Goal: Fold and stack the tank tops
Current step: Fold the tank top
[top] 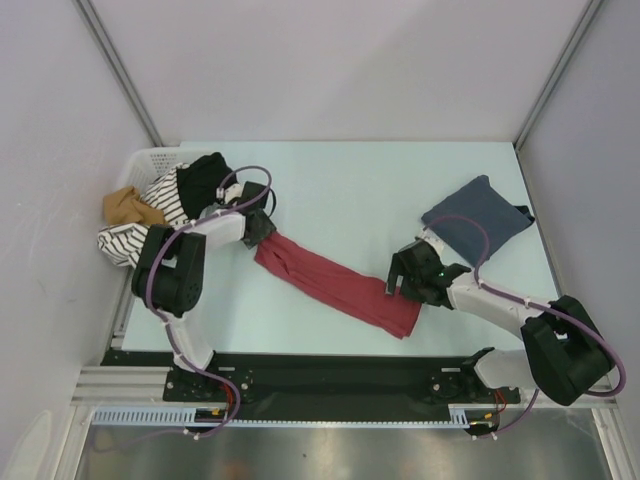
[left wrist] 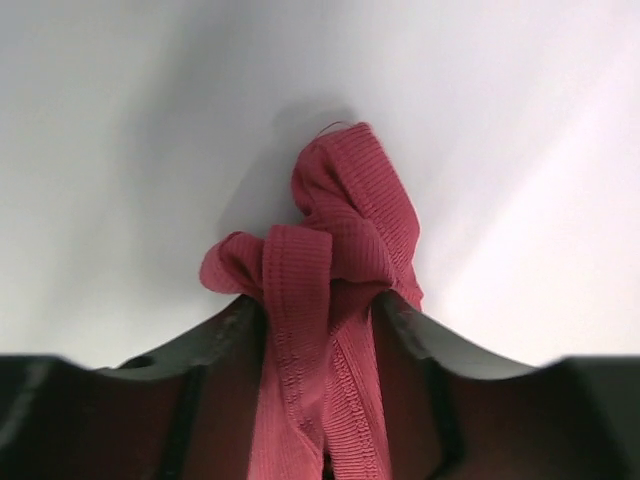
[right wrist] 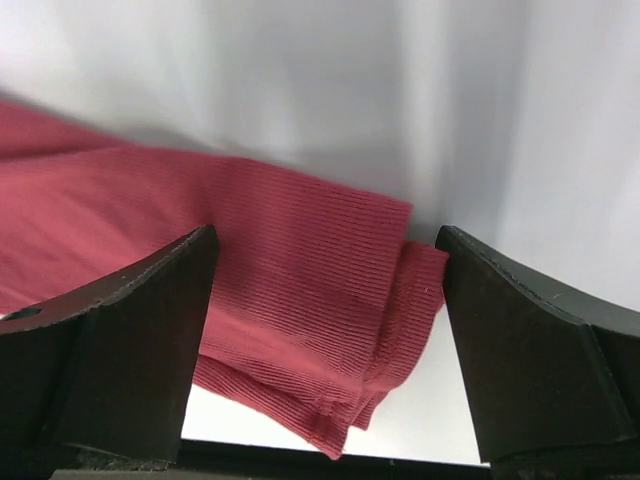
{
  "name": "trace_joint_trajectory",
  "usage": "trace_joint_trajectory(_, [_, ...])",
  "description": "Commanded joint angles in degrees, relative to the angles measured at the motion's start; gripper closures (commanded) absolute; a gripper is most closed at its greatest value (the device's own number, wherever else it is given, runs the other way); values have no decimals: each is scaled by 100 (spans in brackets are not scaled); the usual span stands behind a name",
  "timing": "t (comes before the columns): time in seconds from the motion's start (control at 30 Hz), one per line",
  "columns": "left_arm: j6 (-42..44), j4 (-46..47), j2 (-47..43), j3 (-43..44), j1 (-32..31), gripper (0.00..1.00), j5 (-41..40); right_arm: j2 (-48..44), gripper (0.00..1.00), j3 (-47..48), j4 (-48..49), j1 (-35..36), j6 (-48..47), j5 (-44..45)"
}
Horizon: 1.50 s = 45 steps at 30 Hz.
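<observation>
Left arm point(top: 170, 275) doubled up by bench's point(top: 340, 190) left edge, left gripper point(left wrist: 322, 305) closing on red tank top point(top: 335, 285). Right arm point(top: 500, 305) reaches leftward, right gripper point(right wrist: 325, 250) spread wide.

Pale mint flat table point(top: 340, 190) — brick-red ribbed cloth tank top point(top: 335, 282) stretched diagonally across the middle, folded slate blue-grey cloth tank top point(top: 478, 220) far right, white slotted plastic basket point(top: 150, 158) at far-left corner.

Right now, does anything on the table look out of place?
Yes: the red tank top lies roped into a narrow strip, straps bunched between the left hand's fingers; striped cloth and tan cloth spill over the basket.
</observation>
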Motion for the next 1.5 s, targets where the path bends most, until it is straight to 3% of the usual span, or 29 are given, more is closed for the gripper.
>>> trace_joint_trajectory(0.0, [662,-314,727,897,-148,53,573,78,6,-244,-223,508,522,-177])
trace_joint_trajectory(0.2, [954,-764,1923,2796,-499,74,828,-80,6,-165,-302,1327,1085,-168])
trace_joint_trajectory(0.37, [998,-88,2670,3833,-666,85,1706,59,7,54,180,2127,1410,-440])
trace_joint_trajectory(0.53, [867,17,3698,5501,-807,90,2182,971,7,581,585,2479,1446,-738])
trace_joint_trajectory(0.73, [462,993,4446,6759,-772,91,2508,1615,7,1083,1051,2787,1349,-1126])
trace_joint_trajectory(0.9, [95,1493,4824,7201,-641,93,2200,1722,7,996,1280,2866,1498,-1381])
trace_joint_trajectory(0.93, [15,1599,4850,7201,-606,99,2209,1713,7,969,1280,2901,1533,-1372])
trace_joint_trajectory(1.0, [-187,1757,4912,7219,-492,100,2279,1660,7,890,1289,3024,1630,-1329])
trace_joint_trajectory(1.1, [-189,1943,4877,7298,-386,60,2516,1511,6,741,1289,3200,1780,-1214])
trace_joint_trajectory(1.13, [-162,1899,4825,7289,-377,28,2551,1458,6,705,1254,3226,1806,-1058])
trace_joint_trajectory(1.23, [101,1855,4474,7001,-359,1,2631,1221,5,591,1079,3209,1789,-934])
trace_joint_trajectory(1.47, [856,1566,3200,5902,-333,0,2412,501,4,766,349,2832,1332,-573])
